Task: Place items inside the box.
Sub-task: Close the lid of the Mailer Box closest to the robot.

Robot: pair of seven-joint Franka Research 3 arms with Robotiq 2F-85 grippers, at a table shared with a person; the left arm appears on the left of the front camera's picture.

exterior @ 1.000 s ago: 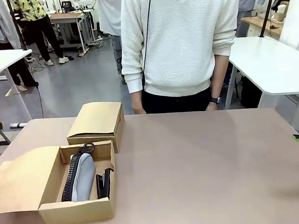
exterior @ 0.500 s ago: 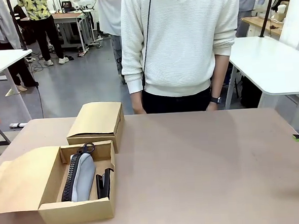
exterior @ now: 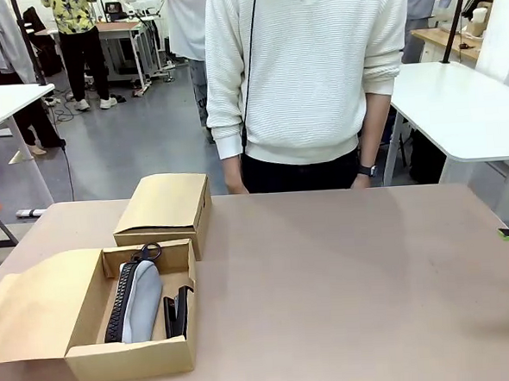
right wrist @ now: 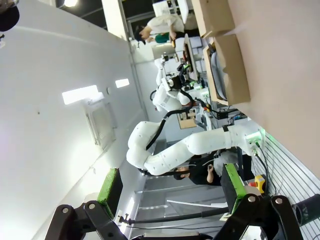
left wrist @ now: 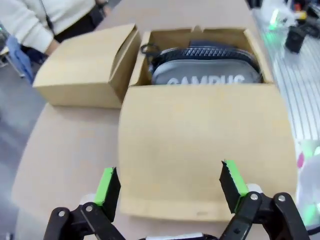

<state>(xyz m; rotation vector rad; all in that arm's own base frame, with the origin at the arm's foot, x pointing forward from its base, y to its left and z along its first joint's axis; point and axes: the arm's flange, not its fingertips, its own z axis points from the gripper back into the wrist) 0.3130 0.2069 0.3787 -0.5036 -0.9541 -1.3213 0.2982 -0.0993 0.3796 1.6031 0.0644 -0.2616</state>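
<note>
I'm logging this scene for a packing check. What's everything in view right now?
open box: one, brown cardboard, table's front left, flap folded out to the left
pencil case: one, grey with black zipper, inside open box
stapler: one, black, inside open box, beside pencil case
closed box: one, brown cardboard, just behind open box
person: one, white sweater, far side of table
left end effector: open, left of the flap
right end effector: open

Wide bare table (exterior: 346, 280) right of open box (exterior: 131, 358); closed box (exterior: 165, 205) just behind it.
</note>
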